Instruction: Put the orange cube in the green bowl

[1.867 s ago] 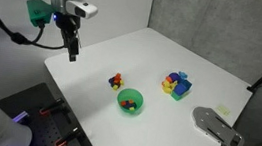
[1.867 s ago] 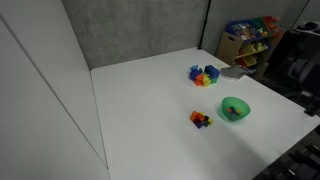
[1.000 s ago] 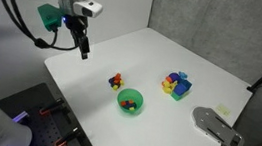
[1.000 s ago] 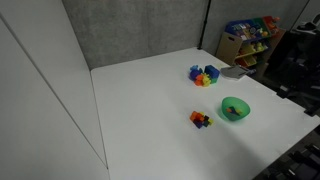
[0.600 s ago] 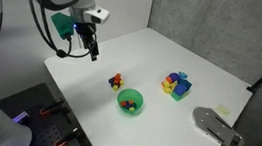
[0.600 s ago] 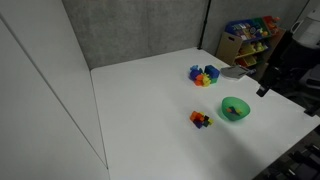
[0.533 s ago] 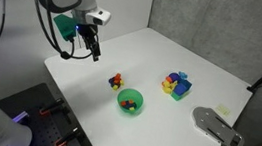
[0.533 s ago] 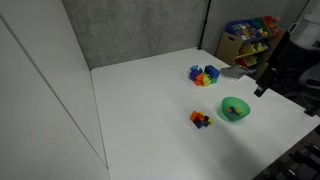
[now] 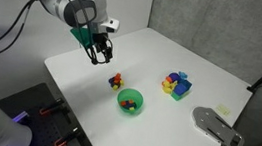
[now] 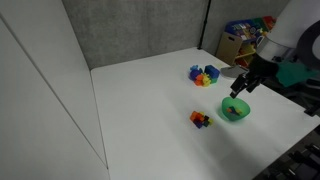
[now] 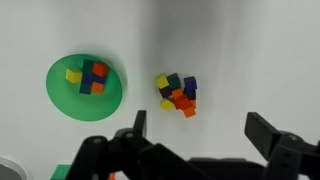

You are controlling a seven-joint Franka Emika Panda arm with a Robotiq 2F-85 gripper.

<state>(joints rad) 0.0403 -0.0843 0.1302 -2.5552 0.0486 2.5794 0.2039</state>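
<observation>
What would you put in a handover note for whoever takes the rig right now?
Hand: open, empty, in the air above the table.
Orange cube: on the table in a small cluster of blocks beside the green bowl, touching its neighbours.
Done: nothing grasped yet.
Left: grasp the cube and drop it in the bowl, which already holds a few other blocks.

Bright, even light; soft shadows, small grainy pictures.

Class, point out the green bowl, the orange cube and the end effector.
green bowl [image 11: 60, 98]: wrist view, bare inner floor.
orange cube [image 11: 183, 101]: wrist view, top face.
end effector [image 9: 100, 57]: an exterior view, between its fingertips.
</observation>
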